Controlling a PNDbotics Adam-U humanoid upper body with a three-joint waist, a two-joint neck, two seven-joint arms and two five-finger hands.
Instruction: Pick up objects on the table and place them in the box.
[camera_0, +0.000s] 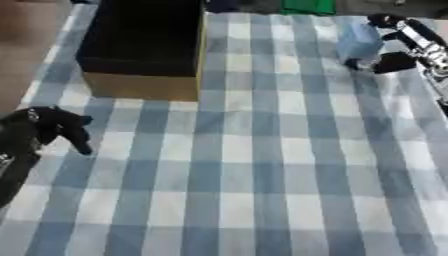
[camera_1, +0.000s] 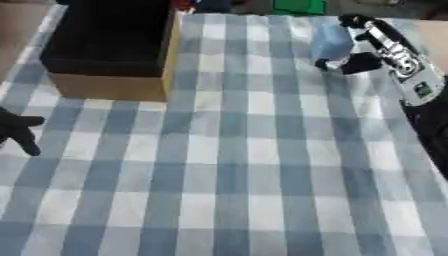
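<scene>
- Over at the far right corner of the surface (camera_0: 262, 165), the right robot hand (camera_0: 385, 57) has its fingers and thumb curled round a pale blue object (camera_0: 359, 41), gripping it.
- That blue object looks soft and boxy; what exactly it is cannot be made out. Whether its lower end touches the checked cloth or hangs just above it is hard to tell.
- The box (camera_0: 144, 47) sits at the far left of the surface, dark inside with tan cardboard walls, well apart from the blue object.
- The left robot hand (camera_0: 66, 131) shows at the left edge, near the front of the box but not touching it, fingers pointing down and relaxed, holding nothing.
- Blue and white checks cover the whole surface between the two hands.
</scene>
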